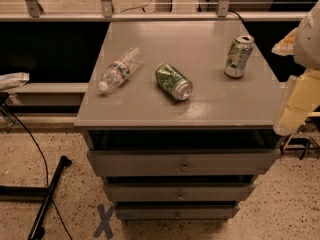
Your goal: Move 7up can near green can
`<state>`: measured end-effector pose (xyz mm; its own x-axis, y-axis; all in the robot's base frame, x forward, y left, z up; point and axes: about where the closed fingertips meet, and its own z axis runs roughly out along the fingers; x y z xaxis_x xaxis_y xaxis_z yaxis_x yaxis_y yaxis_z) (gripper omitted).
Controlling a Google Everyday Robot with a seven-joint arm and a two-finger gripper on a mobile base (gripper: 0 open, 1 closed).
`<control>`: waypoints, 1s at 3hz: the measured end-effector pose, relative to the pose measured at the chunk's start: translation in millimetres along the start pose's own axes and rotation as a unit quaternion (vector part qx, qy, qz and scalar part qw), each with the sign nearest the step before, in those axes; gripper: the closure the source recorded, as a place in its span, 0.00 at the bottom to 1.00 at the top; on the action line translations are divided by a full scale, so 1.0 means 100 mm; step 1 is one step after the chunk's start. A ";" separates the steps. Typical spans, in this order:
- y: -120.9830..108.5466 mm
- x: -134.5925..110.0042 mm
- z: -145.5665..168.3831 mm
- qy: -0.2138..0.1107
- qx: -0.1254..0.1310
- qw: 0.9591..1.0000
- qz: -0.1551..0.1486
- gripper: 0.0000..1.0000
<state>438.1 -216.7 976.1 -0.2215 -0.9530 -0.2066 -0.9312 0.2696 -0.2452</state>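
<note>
The tool [299, 101] shows as a pale, cream-coloured shape at the right edge of the view, just off the right side of the tabletop [210, 111]. It is fully open, and it has hold of nothing.

The 7up can [238, 56] stands upright on the tabletop, left of the tool and a little farther back, near the back right corner, apart from the tool. The green can [173, 81] lies on its side farther left of the tool, about mid-tabletop, its silver end turned toward the front and the tool's side. The two cans are well apart.

A bottle [119, 70] lies on its side farthest from the tool, near the left edge, with its white cap pointing away from the tool. Under the tabletop are drawers [182, 162].
</note>
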 end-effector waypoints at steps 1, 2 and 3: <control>0.00 0.00 0.00 0.000 0.000 1.000 0.000 0.00; -0.33 0.03 0.06 -0.024 0.036 0.999 0.030 0.00; -0.98 0.09 0.14 -0.066 0.089 0.991 0.068 0.00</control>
<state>531.4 -250.1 984.5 -0.2897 -0.8832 -0.3689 -0.8268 0.4251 -0.3684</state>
